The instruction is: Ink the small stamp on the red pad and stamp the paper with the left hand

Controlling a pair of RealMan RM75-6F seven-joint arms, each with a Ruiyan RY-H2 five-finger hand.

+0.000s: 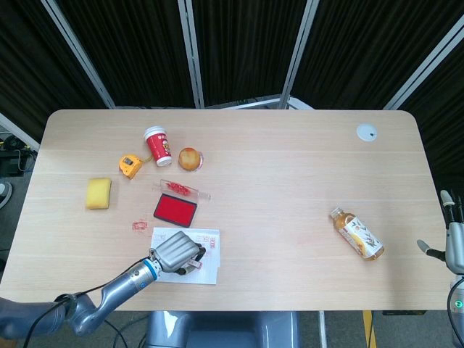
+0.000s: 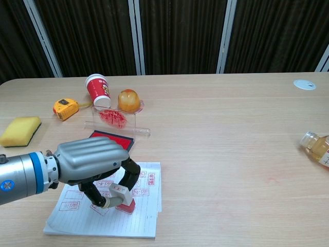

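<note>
head view: left hand (image 1: 176, 251) sits over the paper (image 1: 207, 257) near the front edge of the tabletop (image 1: 290, 181), toward the left corner, fingers curled down; the stamp is hidden under it here. red ink pad (image 1: 175, 209) lies just behind the paper, its clear lid (image 1: 185, 191) behind that. a stray red print (image 1: 139, 225) marks the bare wood left of the paper. right hand (image 1: 453, 239) shows only at the right edge, off the tabletop; cannot tell how its fingers lie. tea bottle (image 1: 357, 235) lies on its side near the front right, label unreadable.

chest view: left hand (image 2: 95, 162) pinches the small stamp (image 2: 122, 198) between thumb and fingers, tilted, its red face at the paper (image 2: 141, 218), just lifting off it. paper carries several red boxed prints, characters too small to read. red paper cup (image 2: 97, 90) has white markings, illegible; yellow tape measure (image 2: 66, 108) and sponge (image 2: 19, 130) toward the left edge.

risks, my judgement: tilted stamp gives a partial or smeared print; loose sheet may slide or lift with the stamp; a new print may overlap an old one.
</note>
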